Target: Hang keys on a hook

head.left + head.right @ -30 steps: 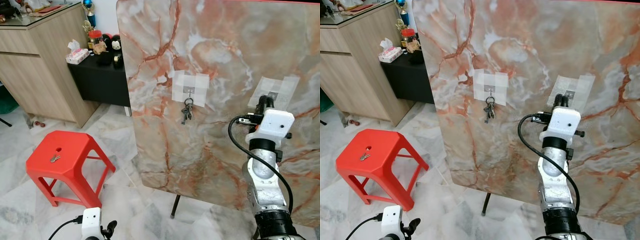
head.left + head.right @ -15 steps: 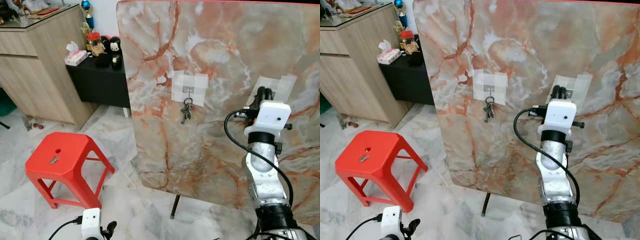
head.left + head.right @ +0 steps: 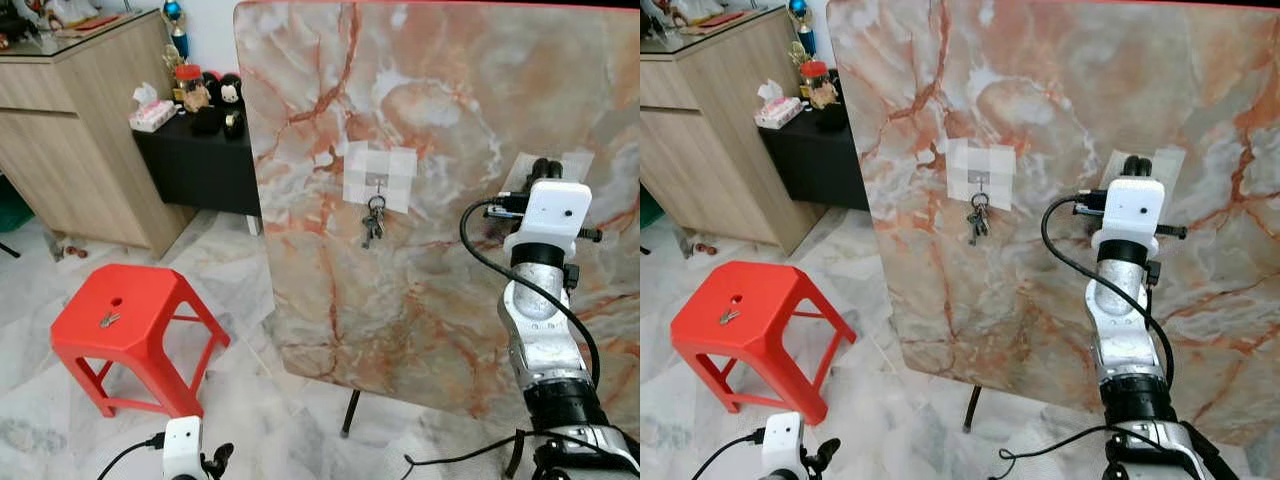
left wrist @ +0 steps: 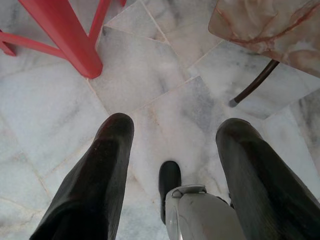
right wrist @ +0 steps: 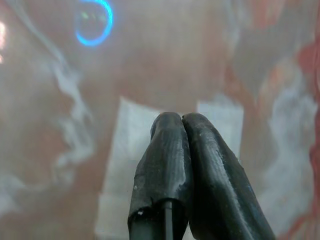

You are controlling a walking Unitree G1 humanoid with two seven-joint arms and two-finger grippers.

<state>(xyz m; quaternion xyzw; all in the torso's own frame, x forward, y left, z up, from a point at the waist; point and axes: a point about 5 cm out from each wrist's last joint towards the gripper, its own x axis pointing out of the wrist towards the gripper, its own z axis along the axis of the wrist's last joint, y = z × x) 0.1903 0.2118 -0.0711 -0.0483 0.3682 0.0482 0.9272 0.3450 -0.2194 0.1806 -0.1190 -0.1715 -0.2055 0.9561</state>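
A bunch of keys (image 3: 372, 222) hangs from a small hook (image 3: 377, 183) on a white taped patch, on an upright marble-patterned board (image 3: 440, 90). A second taped patch (image 3: 578, 163) lies further right on the board. My right gripper (image 3: 545, 168) is raised against this patch, its fingers (image 5: 170, 150) pressed together with nothing visible between them. A small bunch of keys lies on top of a red stool (image 3: 135, 305). My left gripper (image 4: 175, 125) hangs low over the floor, open and holding nothing.
A wooden cabinet (image 3: 80, 120) stands at the left, with a low black table (image 3: 200, 160) beside it carrying a tissue box (image 3: 150, 113) and figurines. The board's thin dark leg (image 3: 350, 412) meets the marble floor (image 3: 270, 420) in front of me.
My right arm has risen and swung right, so its shut fingers now sit higher on the right taped patch. The hanging keys and the stool keys have not moved.
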